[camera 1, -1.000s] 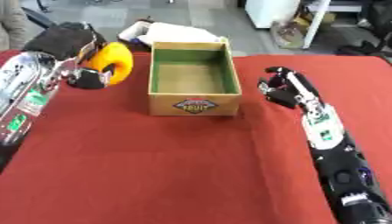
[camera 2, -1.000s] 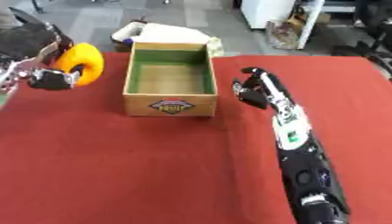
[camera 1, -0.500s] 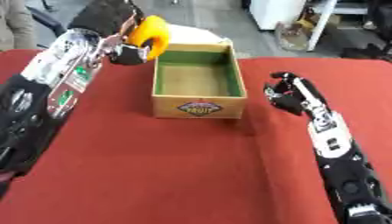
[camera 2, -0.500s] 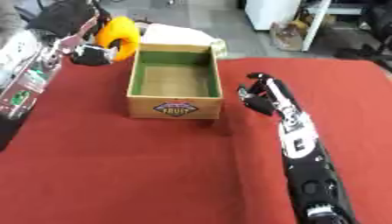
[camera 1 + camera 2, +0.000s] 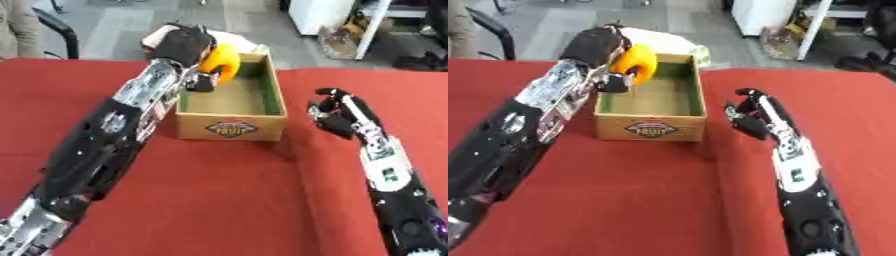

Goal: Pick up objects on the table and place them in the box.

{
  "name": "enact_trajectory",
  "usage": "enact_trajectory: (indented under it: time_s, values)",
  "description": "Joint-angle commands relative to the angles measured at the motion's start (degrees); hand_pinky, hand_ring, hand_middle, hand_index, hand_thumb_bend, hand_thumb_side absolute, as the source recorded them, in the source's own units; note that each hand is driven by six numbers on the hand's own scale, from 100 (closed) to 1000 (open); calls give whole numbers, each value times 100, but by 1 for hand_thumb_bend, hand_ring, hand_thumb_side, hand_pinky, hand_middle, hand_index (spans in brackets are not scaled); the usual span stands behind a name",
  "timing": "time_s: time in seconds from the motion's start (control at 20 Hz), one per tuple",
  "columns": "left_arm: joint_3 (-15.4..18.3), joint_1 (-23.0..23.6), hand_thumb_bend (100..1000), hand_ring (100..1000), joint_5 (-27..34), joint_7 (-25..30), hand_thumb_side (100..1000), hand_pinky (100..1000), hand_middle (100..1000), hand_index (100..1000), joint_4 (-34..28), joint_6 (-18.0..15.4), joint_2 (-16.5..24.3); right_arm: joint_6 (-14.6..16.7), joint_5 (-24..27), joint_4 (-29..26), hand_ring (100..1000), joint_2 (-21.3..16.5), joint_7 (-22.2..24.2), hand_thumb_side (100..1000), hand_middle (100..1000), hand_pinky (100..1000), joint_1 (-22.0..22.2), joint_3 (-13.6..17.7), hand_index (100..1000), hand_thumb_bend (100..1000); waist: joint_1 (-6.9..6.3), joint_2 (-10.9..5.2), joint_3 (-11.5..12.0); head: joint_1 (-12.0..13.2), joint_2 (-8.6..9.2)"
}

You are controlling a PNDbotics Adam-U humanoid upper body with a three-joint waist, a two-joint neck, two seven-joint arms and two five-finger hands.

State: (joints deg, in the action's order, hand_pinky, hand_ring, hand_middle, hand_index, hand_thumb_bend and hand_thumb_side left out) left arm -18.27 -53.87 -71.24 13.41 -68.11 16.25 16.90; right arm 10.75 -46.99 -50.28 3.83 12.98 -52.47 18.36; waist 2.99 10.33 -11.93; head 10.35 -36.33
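My left hand [image 5: 185, 47] is curled round a yellow-orange rounded object [image 5: 220, 62] and holds it over the left rim of the open cardboard box [image 5: 230, 127]. The box stands on the red table and has a green inside and a label on its front wall. Nothing shows on the box floor. My right hand [image 5: 335, 111] hovers just to the right of the box, fingers relaxed and holding nothing.
A white and tan object [image 5: 661, 41] lies behind the box at the table's far edge. The red table [image 5: 236, 200] stretches toward me. Beyond it are a chair [image 5: 52, 30], a white cabinet and shelving.
My left arm has swung right and forward, carrying the yellow-orange object from left of the box to over its left rim. My right hand has barely moved.
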Motion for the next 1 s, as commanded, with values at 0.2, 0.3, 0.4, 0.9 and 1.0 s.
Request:
enact_trajectory:
  time_s: [0.2,0.3,0.4,0.9,1.0]
  values:
    - [187,-143,100,553,-192,-431,261,622,561,707,913,-212,-343,-2,57,-187,657,-3,33,497,558,634,-135,0,875,100,3,-77,-30,68,101]
    - [206,-145,100,578,-205,-572,269,636,589,738,1223,-289,-417,-4,65,-201,657,7,37,499,558,634,-124,1,875,100,5,-75,-35,73,115]
    - [217,-149,100,643,-247,-672,293,682,660,781,1500,-349,-461,-9,70,-204,657,8,44,501,557,634,-115,3,875,100,8,-74,-35,72,115]
    - [297,-218,283,873,-12,-360,720,843,892,921,1099,-211,-238,-31,98,-186,656,-16,40,517,553,633,-62,5,875,100,-9,-76,2,-8,74]
    - [302,-265,281,879,183,-307,759,845,908,933,791,-217,-90,-33,100,-196,657,-20,43,520,553,633,-43,6,875,100,-15,-83,21,-46,58]
